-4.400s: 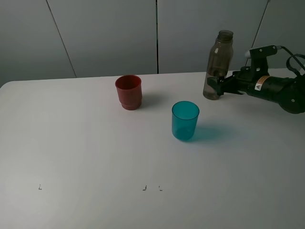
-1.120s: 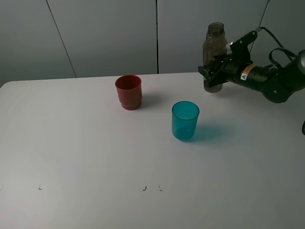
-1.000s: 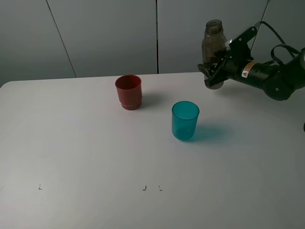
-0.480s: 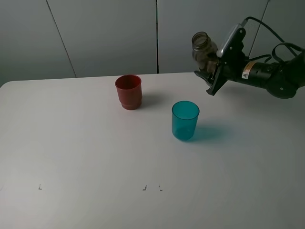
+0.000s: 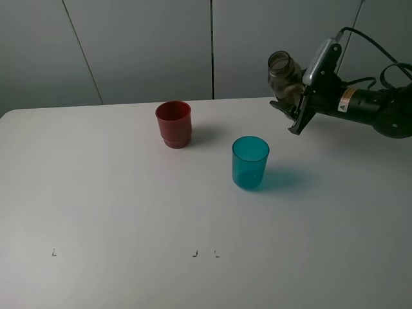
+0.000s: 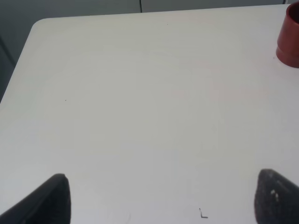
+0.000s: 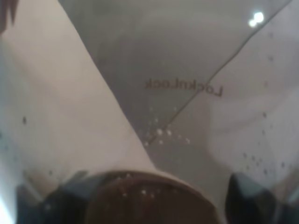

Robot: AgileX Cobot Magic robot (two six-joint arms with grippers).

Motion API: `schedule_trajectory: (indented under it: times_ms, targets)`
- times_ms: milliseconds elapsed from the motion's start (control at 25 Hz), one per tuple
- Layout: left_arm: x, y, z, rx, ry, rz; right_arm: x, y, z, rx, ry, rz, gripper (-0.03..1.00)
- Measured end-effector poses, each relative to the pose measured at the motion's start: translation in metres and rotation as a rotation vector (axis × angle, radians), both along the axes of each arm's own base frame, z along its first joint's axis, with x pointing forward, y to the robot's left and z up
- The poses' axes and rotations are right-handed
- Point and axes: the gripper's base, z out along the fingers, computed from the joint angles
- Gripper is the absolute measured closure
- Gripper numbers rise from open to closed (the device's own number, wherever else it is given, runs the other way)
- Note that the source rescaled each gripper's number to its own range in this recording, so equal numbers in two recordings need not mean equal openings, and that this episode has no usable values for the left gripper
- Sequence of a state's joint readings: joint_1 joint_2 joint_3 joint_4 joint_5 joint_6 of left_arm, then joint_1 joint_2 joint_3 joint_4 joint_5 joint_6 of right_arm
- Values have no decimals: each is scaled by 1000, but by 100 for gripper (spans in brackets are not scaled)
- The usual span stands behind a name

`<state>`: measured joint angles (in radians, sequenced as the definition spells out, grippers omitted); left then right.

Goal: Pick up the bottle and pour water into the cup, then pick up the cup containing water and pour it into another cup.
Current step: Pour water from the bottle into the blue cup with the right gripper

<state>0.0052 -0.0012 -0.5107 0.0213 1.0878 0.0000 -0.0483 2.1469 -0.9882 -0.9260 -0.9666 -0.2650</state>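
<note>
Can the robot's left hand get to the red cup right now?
Probably yes. The left hand is open, with only bare table between it and the red cup, which stands upright by itself. The teal cup and the right hand holding the bottle are farther right.

Cup (image 5: 174,123) left, tumbler (image 5: 250,162) middle, bottle (image 5: 283,68) right

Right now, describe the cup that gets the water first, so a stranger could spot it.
On the white table, two cups stand apart near the middle. The teal cup is the right-hand one in the high view, nearer the front, close to the bottle held tilted aloft. It is translucent with smooth sides; the red cup is opaque with a stepped base.
</note>
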Motion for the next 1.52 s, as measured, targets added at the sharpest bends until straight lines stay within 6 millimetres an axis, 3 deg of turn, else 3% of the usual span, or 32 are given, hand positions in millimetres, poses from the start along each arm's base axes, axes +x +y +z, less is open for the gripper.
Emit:
schedule_trajectory:
  times_ms: [720,1120,1520]
  targets:
    - [0,0,0,6,0,-3,-1,-5,-3,-246,-167,66,95]
    - [0,0,0,6,0,-3,-1,-14,-4,-271,-180,56,95]
    - [0,0,0,6,0,-3,-10,-10,-11,-326,-186,143,95]
